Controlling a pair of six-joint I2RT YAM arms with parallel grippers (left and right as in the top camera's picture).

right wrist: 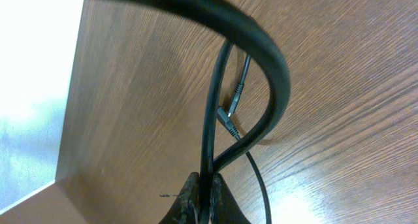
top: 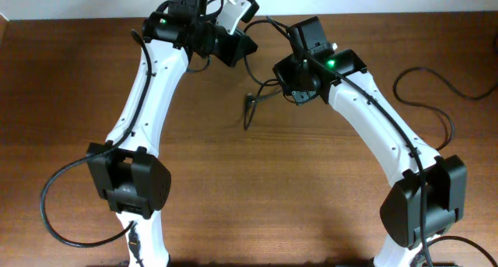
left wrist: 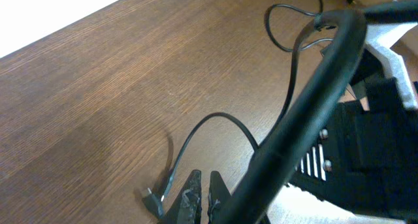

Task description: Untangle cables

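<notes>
The cables are thin black cords. In the overhead view one (top: 250,110) hangs off the right gripper (top: 294,94) and ends in a plug at the table's middle. In the right wrist view the right gripper (right wrist: 208,188) is shut on a black cable (right wrist: 215,113); two small plugs (right wrist: 226,123) lie on the wood beyond it. In the left wrist view the left gripper (left wrist: 202,192) has its fingers together with nothing visible between the tips. A thin cable (left wrist: 215,116) arcs just beyond it, and its plug (left wrist: 153,201) lies left of the fingers. In the overhead view the left gripper (top: 233,43) sits at the back.
The brown wooden table (top: 257,189) has its far edge close behind both grippers. A thicker black wire (top: 436,103) loops on the table at the right. The arms' own thick wires cross the left wrist view (left wrist: 307,106) and the right wrist view (right wrist: 261,48).
</notes>
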